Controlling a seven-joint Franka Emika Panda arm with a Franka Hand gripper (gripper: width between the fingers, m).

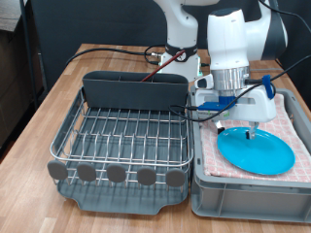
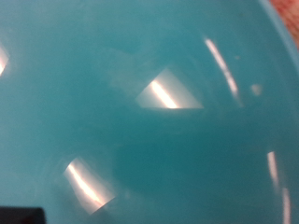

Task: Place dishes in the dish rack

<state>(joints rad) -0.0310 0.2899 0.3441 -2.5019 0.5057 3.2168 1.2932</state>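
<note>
The round light-blue plate (image 1: pixel 256 149) lies on pink checkered cloth in the grey bin (image 1: pixel 248 192) at the exterior view's right. My gripper (image 1: pixel 249 130) hangs at a tilt over the plate's far edge, its tips at or just above the surface. The wrist view is filled with the plate's glossy blue face (image 2: pixel 149 140), very close. The silver wire dish rack (image 1: pixel 121 141) on its dark grey tray stands at the left, its wires bare. The reddish-brown wooden spoon (image 1: pixel 155 71) leans out of the dark grey caddy (image 1: pixel 133 92). The white mug is out of view.
The rack and bin stand side by side on a wooden table (image 1: pixel 68 83). Cables (image 1: pixel 121 50) trail across the table behind the caddy. The robot's white base (image 1: pixel 182 53) stands behind the rack. The bin's wall rises around the plate.
</note>
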